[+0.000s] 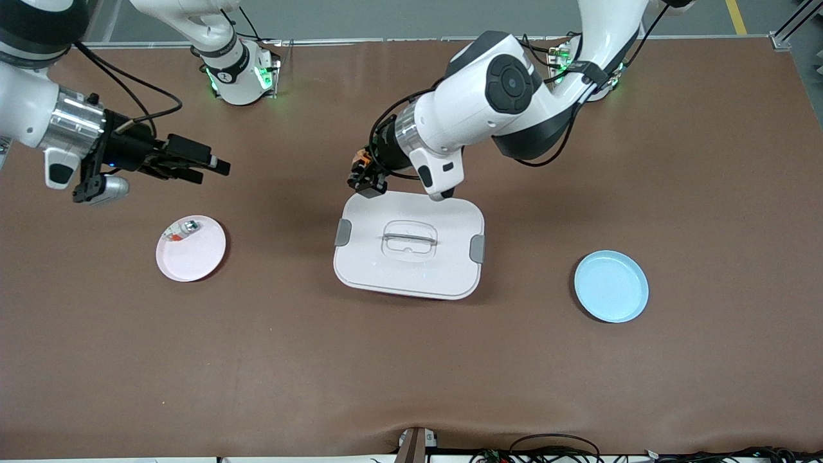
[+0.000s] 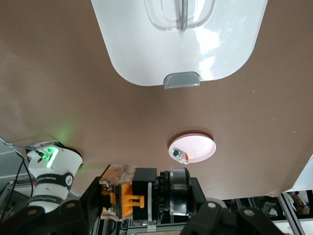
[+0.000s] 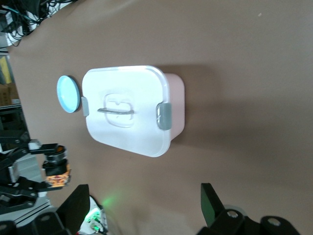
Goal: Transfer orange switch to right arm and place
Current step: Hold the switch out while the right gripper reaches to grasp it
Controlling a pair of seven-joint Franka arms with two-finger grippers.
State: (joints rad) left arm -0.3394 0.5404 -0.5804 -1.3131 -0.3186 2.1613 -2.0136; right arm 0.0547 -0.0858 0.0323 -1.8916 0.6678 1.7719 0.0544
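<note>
The orange switch [image 1: 363, 157] is pinched in my left gripper [image 1: 365, 176], which is shut on it and hangs over the edge of the white lidded box [image 1: 409, 270] that lies toward the robots' bases. In the left wrist view the switch [image 2: 128, 200] shows its orange sides and black body between the pads of the left gripper [image 2: 117, 195]. My right gripper [image 1: 209, 164] is open and holds nothing, up over the table near the pink plate [image 1: 196, 257]. The right wrist view shows its fingers [image 3: 210, 205] wide apart and the switch [image 3: 57, 172] farther off in the left gripper.
A small silver-and-red bit [image 1: 184, 228] lies on the pink plate. A light blue plate [image 1: 611, 286] sits toward the left arm's end of the table. The white box has grey latches and a lid handle [image 1: 409, 239].
</note>
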